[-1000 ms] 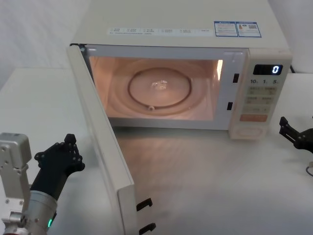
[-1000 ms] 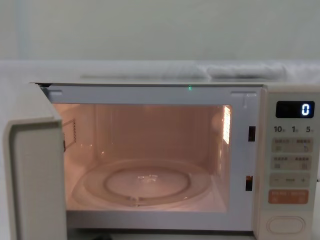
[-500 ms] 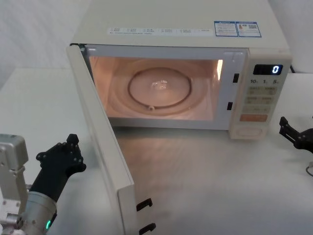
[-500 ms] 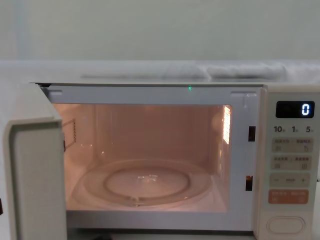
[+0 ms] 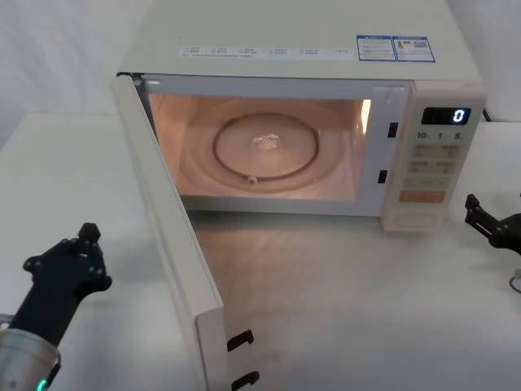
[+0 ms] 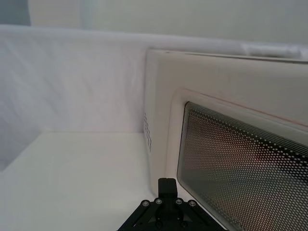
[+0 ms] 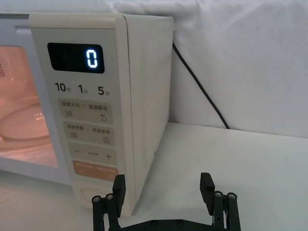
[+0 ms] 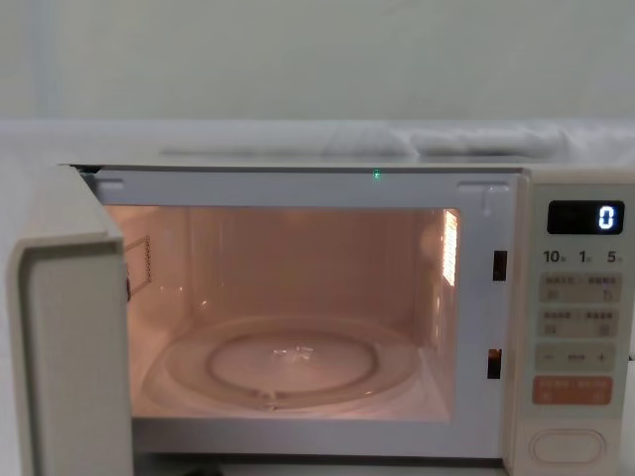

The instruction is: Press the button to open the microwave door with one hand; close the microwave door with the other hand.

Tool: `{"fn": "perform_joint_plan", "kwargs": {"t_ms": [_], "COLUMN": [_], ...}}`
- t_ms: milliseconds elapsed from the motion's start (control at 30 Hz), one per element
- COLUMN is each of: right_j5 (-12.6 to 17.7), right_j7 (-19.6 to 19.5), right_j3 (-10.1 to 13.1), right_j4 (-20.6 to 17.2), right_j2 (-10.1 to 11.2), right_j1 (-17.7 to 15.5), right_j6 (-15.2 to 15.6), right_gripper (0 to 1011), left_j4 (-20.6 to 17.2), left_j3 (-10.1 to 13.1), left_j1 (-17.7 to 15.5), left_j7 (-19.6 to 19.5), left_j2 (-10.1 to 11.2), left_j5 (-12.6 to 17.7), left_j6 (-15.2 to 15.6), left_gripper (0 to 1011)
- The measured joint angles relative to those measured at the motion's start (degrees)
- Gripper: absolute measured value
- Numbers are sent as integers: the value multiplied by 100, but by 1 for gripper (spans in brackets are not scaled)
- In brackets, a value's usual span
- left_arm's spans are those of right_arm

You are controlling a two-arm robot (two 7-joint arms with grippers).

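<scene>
The microwave door (image 5: 173, 244) stands wide open, swung out toward me, and its cream edge (image 8: 69, 347) fills the chest view's left side. The lit cavity holds a glass turntable (image 5: 264, 147). My left gripper (image 5: 85, 236) hangs shut and empty on the outer side of the door, a little apart from it; the left wrist view shows that gripper (image 6: 167, 184) facing the door's meshed window (image 6: 240, 159). The button (image 5: 415, 218) is the oval key at the panel's bottom (image 8: 567, 445). My right gripper (image 5: 488, 221) is open just right of the panel (image 7: 162, 185), off the button (image 7: 94, 195).
The microwave (image 5: 293, 32) sits at the back of a white table (image 5: 350, 309). Two black latch hooks (image 5: 242, 358) stick out of the door's free edge. A black cable (image 7: 199, 91) runs down behind the microwave's right side. The display (image 8: 585, 216) reads 0.
My left gripper has drawn back toward me and to the left, away from the door's outer face. The door and the right gripper have not moved.
</scene>
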Motion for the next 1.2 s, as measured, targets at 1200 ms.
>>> {"fn": "perform_joint_plan", "kwargs": {"t_ms": [1200], "right_j5": [0], "right_j7": [0], "right_j3": [0], "right_j4": [0], "right_j2": [0], "right_j1": [0], "right_j6": [0], "right_gripper": [1002], "left_j4": [-1225], "left_j3": [-15], "left_j1": [749], "left_j7": [-2631], "left_j2": [1718], "left_j5": [-1812], "left_j6": [-58], "left_gripper": [0]}}
